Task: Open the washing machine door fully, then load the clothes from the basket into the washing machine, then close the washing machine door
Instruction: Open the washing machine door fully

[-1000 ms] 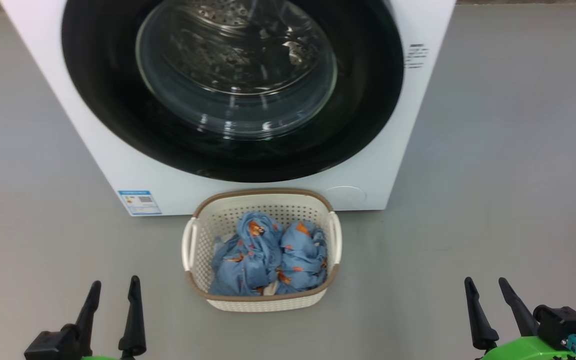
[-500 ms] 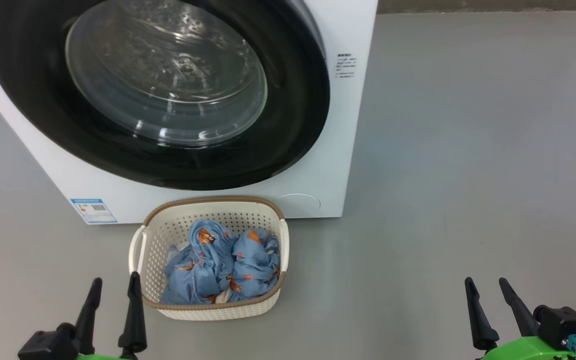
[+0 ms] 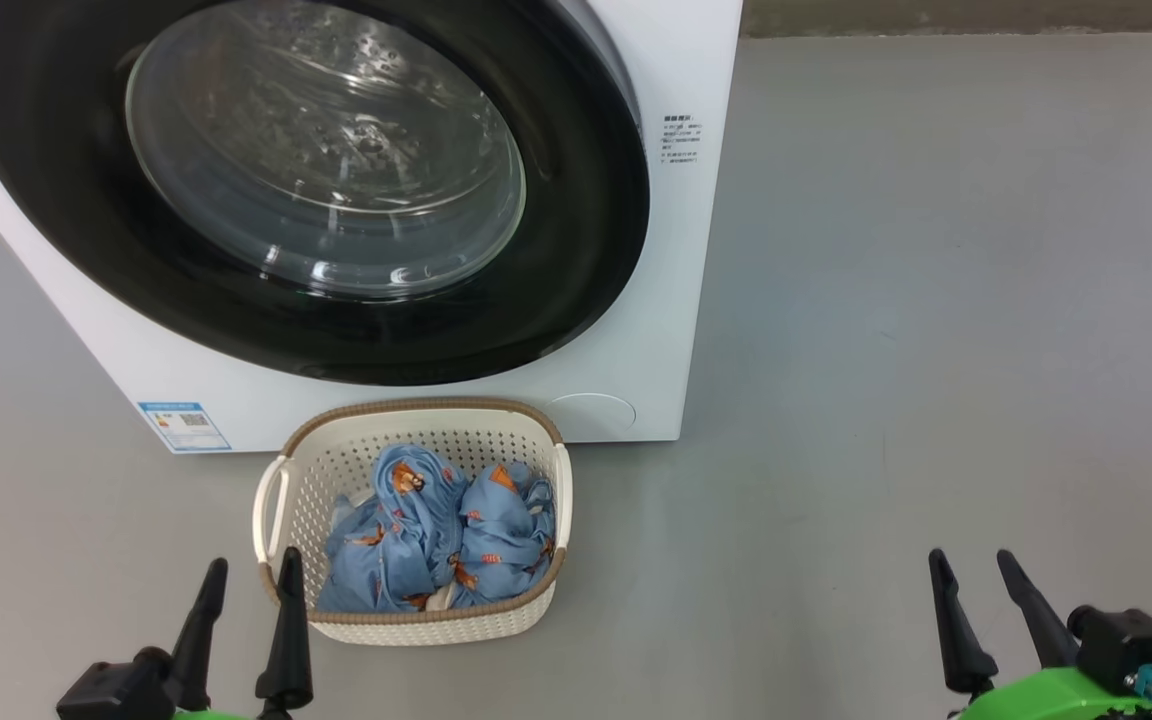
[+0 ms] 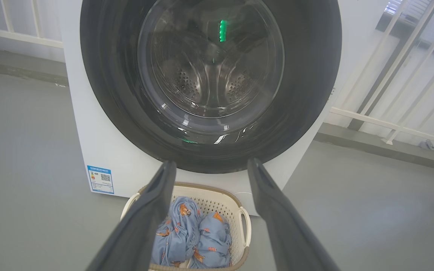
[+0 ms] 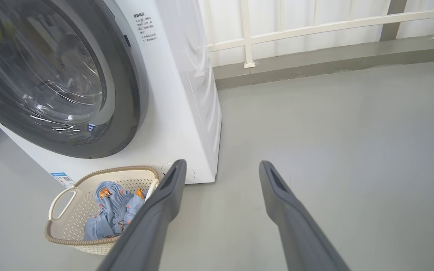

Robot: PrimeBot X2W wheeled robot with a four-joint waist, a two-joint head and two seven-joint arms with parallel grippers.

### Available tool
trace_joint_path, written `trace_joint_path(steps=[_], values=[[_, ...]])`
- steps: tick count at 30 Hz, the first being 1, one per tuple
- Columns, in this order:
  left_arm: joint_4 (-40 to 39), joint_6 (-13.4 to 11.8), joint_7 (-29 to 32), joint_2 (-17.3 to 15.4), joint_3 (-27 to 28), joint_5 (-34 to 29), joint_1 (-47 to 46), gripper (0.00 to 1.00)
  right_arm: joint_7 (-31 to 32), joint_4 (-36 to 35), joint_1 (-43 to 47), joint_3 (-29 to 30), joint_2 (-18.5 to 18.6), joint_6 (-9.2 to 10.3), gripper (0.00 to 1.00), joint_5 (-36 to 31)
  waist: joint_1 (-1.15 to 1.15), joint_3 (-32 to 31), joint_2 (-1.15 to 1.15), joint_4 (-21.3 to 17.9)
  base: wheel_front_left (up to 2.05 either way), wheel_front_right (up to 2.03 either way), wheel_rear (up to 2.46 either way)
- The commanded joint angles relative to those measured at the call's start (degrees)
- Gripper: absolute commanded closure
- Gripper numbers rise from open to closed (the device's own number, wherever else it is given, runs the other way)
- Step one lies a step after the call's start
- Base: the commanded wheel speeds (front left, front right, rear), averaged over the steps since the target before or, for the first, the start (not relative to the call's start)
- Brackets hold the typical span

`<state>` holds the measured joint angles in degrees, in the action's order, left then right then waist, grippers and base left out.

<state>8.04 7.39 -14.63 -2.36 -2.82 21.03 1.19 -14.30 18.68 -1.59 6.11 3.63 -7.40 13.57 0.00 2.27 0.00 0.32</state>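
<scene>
Left pincer [image 3: 254, 558] gapes near unreadable blue label [image 3: 184, 427].

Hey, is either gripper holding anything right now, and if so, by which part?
Nothing is held. The left gripper and the right gripper are both open and empty; the clothes lie in the basket.

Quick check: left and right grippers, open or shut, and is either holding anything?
Left gripper: open, holding nothing.
Right gripper: open, holding nothing.
</scene>
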Motion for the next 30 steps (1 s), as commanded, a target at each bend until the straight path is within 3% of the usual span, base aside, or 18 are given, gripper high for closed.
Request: trace_joint_path(steps=[1,8,20,30], values=[[-1.2,0.1,-0.4,-0.5,1.8,0.6,-0.9,0.0,-0.7,-1.8,-3.2,-1.8,0.3,-0.09,1.0,1.1,0.0,0.0,0.0,0.1,0.0,0.0,0.0],[-1.3,0.1,-0.4,-0.5,1.7,1.4,-1.3,0.0,-0.7,-3.5,-7.2,-2.8,-0.3,-0.09,1.0,8.2,0.0,0.4,0.0,0.0,0.0,0.0,0.0],[-1.9,0.1,-0.4,-0.5,0.8,2.6,-4.4,0.0,-0.7,-6.9,-24.1,-2.5,-0.5,-0.09,1.0,33.4,0.0,4.0,0.0,0.8,0.0,0.0,0.0],[-1.8,0.1,-0.4,-0.5,-0.4,3.7,-8.1,0.0,-0.7,-3.6,-38.4,-7.1,4.8,-0.09,1.0,53.8,0.0,7.5,0.0,3.2,0.0,0.0,0.0]])
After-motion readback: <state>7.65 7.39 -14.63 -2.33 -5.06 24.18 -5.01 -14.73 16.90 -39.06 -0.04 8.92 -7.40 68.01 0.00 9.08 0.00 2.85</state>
